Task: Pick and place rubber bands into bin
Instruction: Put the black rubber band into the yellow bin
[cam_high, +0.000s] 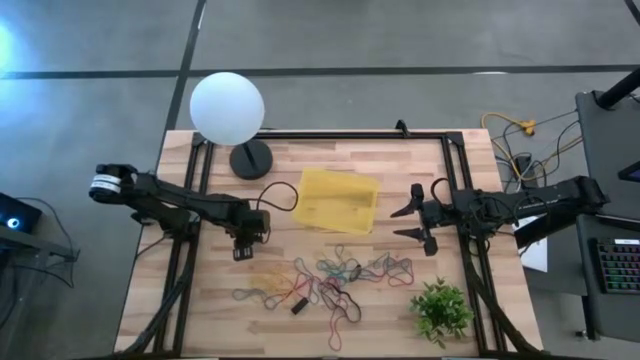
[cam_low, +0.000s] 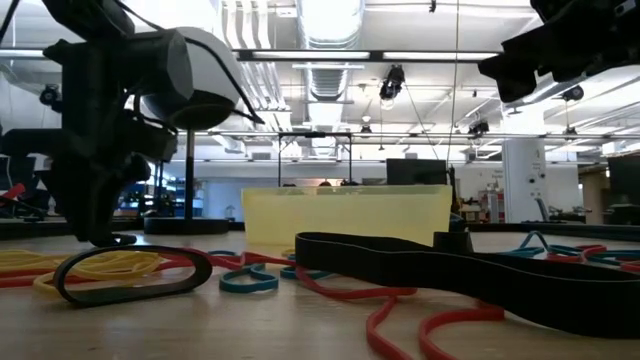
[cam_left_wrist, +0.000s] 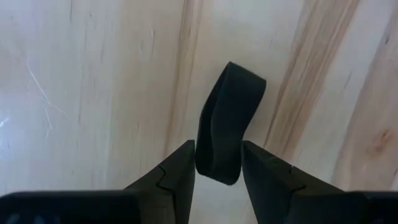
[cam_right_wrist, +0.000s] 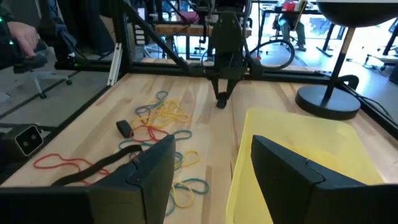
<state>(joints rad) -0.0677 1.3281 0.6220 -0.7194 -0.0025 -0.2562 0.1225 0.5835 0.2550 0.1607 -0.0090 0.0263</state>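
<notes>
Loose rubber bands (cam_high: 320, 280) in red, yellow, blue, green and black lie scattered on the near half of the wooden table, also seen in the low view (cam_low: 240, 275). Behind them the yellow bin (cam_high: 338, 200) sits flat on the table. To the bin's left, my left gripper (cam_high: 243, 250) points straight down, part open over a wide black rubber band (cam_left_wrist: 227, 118). To the bin's right, my right gripper (cam_high: 412, 222) hovers level and open, and its wrist view looks across the bin (cam_right_wrist: 298, 155) with nothing between the fingers. My left gripper has the black band's near part (cam_left_wrist: 217, 165) between its two parted fingers, which come from above and point down. The looped band sticks out below the fingertips. I cannot tell whether its lower end touches the wood.
A white globe lamp (cam_high: 227, 108) on a black foot stands at the far left. A small green plant (cam_high: 441, 308) is at the near right corner. A long black strap (cam_low: 450, 270) and a small black block (cam_right_wrist: 124, 129) lie among the bands. Black frame rails run along the table's sides.
</notes>
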